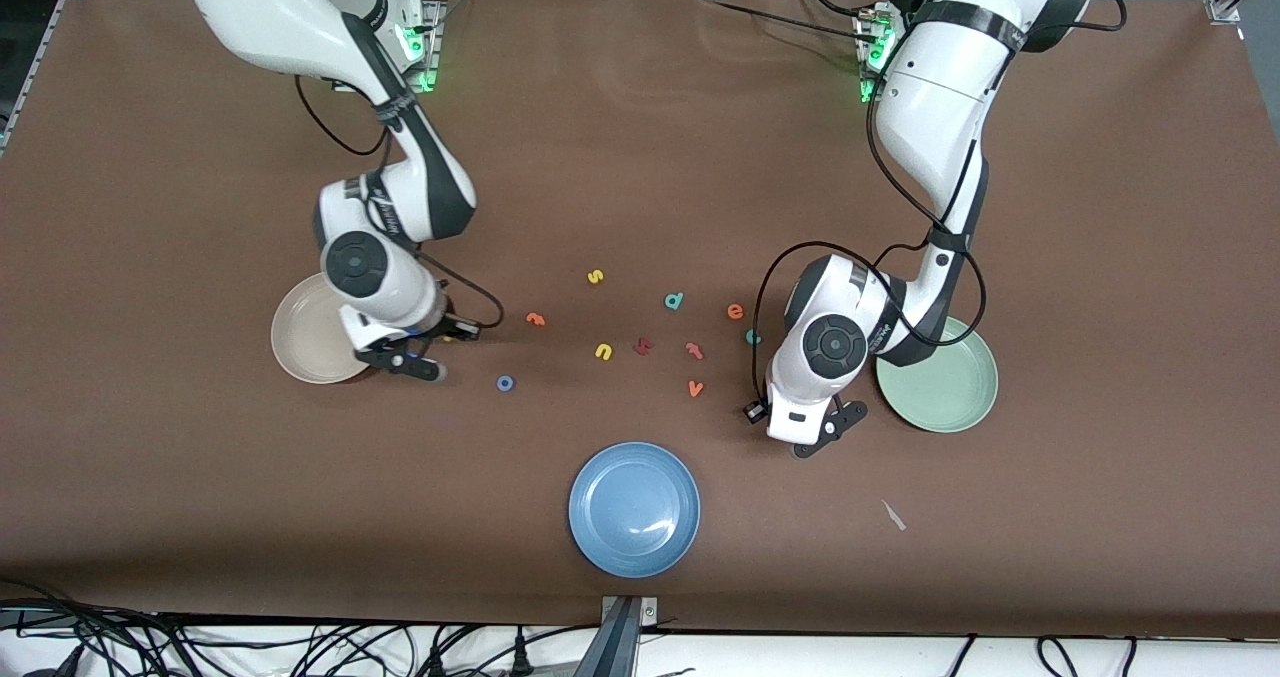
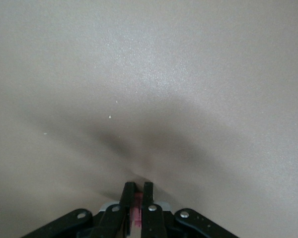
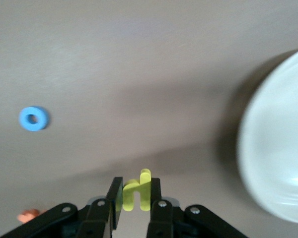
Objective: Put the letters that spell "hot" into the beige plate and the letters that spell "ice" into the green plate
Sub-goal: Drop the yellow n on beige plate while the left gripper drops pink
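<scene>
Two grips look risky: the right end effector [image 3: 135, 194], pinching the yellow h [image 3: 137, 194] beside the beige plate [image 1: 300, 342], may drop it short, while the left end effector [image 2: 137, 194], clamping a dark red i [image 2: 137, 216] beside the green plate [image 1: 955, 387], may let that sliver slip onto the desk [image 1: 640, 157].

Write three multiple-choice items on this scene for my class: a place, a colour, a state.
1. Which lies nearest the front camera? A beige plate B blue plate C green plate
2. The right gripper, by the beige plate, holds a letter coloured: A yellow B teal C orange
3. The left gripper, by the green plate, has jaws: A wide open B shut on a red letter C unseen
Key: B, lowest in front view; A, yellow letter between its jaws; B, jaws pinch red.
</scene>
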Available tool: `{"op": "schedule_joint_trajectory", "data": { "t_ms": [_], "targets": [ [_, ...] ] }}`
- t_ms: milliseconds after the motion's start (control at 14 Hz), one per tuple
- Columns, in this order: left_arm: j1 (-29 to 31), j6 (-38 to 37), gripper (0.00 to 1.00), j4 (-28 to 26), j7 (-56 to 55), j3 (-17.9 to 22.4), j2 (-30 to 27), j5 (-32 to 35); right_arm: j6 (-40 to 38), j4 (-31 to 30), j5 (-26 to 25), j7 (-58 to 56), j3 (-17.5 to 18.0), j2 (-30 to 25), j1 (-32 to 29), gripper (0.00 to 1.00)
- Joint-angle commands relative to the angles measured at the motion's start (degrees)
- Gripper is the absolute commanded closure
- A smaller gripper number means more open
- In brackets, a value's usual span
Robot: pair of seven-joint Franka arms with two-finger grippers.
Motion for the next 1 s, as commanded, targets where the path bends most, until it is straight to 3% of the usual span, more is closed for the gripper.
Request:
{"op": "schedule_joint_trajectory", "data": {
  "t_ms": [0,143,501,573,644,716,931],
  "targets": [
    [0.23,-2.75,1.00,1.58,0.09,0.04,-0.06,0.85,-2.88,-3.29,0.42,-8.11,-3.54,-4.08,-0.11,0.87],
    [0.58,-5.21,1.00,1.59,1.48,0.21,-1.81,1.55,-2.53,-6.19,0.68,-13.39,-6.35,-5.49,-0.11,0.87],
    [6.45,-17.33,1.00,0.44,23.32,0.48,-7.26,1.90,-1.39,-10.33,0.86,-26.49,-13.47,-6.99,-0.19,0.84],
    [8.21,-19.44,1.00,0.09,30.87,0.48,-7.62,1.90,-1.21,-10.34,1.21,-27.38,-14.01,-6.81,-0.28,0.54],
    [9.62,-20.94,1.00,-0.43,36.42,0.39,-7.62,1.82,-1.38,-10.25,3.73,-27.39,-14.18,-6.55,-0.45,0.05],
    [10.94,-21.22,1.00,-1.48,39.52,0.48,-7.88,1.90,-1.82,-9.81,6.11,-27.47,-14.19,-6.38,-0.80,0.00],
    [13.67,-21.22,1.00,-4.46,45.08,0.48,-8.06,4.09,-2.96,-7.62,8.32,-26.16,-13.84,-6.37,-0.46,0.00]
  ]
}}
